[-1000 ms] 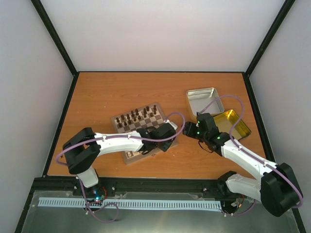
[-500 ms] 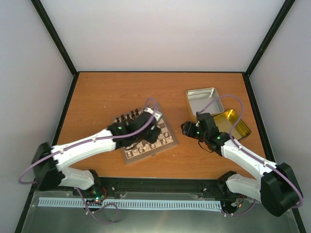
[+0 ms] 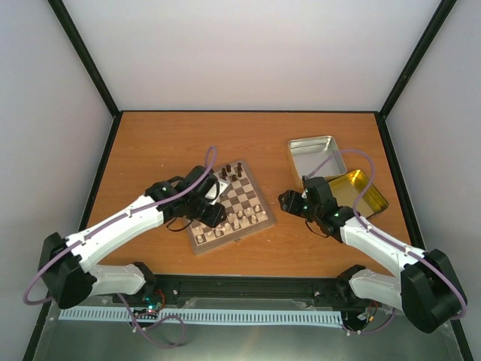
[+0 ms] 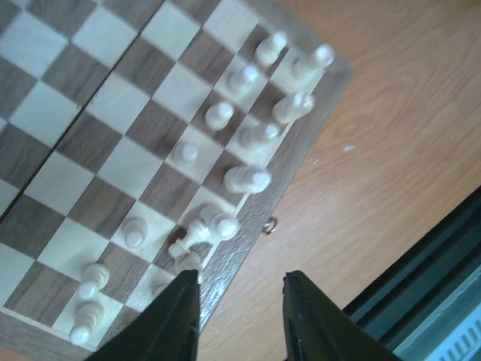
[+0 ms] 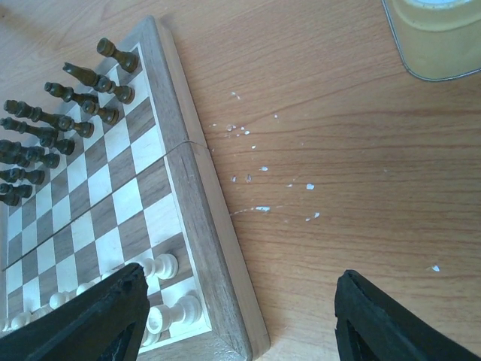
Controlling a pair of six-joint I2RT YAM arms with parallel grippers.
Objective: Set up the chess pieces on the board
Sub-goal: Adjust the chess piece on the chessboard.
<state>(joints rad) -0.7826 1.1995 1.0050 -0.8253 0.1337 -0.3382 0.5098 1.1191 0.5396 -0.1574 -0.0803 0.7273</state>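
The board (image 3: 244, 197) lies at the table's middle. The cream chess pieces (image 3: 229, 224) stand in its two near rows and dark pieces (image 3: 231, 171) at its far side. My left gripper (image 3: 213, 215) hangs over the board's near left part, open and empty. In the left wrist view it (image 4: 240, 282) is above the board's near rim (image 4: 248, 241), with cream pieces (image 4: 248, 128) just beyond; one small piece (image 4: 188, 237) by the left finger seems tipped over. My right gripper (image 3: 288, 200) is wide open and empty beside the board's right edge. It (image 5: 240, 301) shows over bare table, cream pieces (image 5: 161, 289) at its left finger.
A silver tin (image 3: 312, 154) and a yellow tin (image 3: 359, 192) stand at the back right; the silver tin also shows in the right wrist view (image 5: 443, 37). Dark pieces (image 5: 52, 128) line the board's far rows. White flecks (image 5: 255, 177) dot the table. Black frame rails edge the table.
My left arm has swung from the board's right side back over its left part, and the gripper now hangs over the near rim. The right arm has barely moved.
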